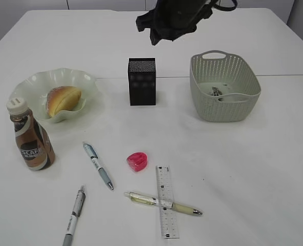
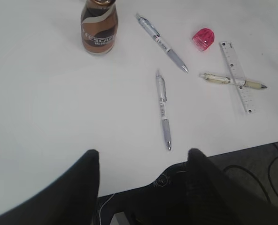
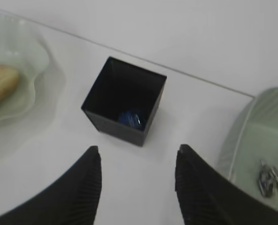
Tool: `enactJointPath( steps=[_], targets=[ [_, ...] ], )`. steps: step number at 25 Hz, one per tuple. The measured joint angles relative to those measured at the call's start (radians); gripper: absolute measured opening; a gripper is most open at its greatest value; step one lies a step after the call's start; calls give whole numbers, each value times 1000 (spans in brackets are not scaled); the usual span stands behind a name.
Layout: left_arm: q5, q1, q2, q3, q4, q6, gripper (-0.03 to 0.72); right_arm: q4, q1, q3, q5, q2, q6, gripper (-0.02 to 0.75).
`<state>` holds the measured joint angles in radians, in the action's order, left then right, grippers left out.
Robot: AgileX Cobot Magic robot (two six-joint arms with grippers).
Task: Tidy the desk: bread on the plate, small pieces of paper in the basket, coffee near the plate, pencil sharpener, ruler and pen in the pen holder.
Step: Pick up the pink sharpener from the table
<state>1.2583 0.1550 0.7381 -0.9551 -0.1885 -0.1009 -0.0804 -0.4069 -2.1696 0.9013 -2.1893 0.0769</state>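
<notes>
The bread [image 1: 63,99] lies on the green ruffled plate [image 1: 36,82], and the coffee [image 1: 31,139] stands just in front of it. A pink pencil sharpener [image 1: 137,161], the ruler [image 1: 166,205] and three pens [image 1: 98,165] [image 1: 74,210] [image 1: 185,207] lie on the desk's near part; one pen crosses the ruler. My right gripper [image 3: 138,152] hangs open and empty above the black pen holder [image 3: 125,101], which has something blue at its bottom. My left gripper [image 2: 143,157] is open and empty over the desk's near edge, with a pen [image 2: 163,110] just beyond it.
The grey-green basket [image 1: 243,110] stands right of the pen holder with crumpled paper [image 1: 215,91] inside. In the left wrist view the coffee [image 2: 99,28], sharpener [image 2: 203,38] and ruler [image 2: 237,75] lie farther out. Dark floor and cables show past the desk edge.
</notes>
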Motion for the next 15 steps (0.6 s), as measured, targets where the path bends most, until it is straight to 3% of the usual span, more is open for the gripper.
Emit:
enactJointPath(
  steps=[7, 11, 15],
  targets=[
    [0, 0, 0, 0, -46, 0, 433, 2, 0, -2, 311, 13, 0, 372],
    [0, 0, 0, 0, -76, 0, 433, 51, 0, -2, 337, 13, 2, 372],
    [0, 0, 0, 0, -102, 0, 433, 200, -2, 34, 339, 13, 35, 372]
  ],
)
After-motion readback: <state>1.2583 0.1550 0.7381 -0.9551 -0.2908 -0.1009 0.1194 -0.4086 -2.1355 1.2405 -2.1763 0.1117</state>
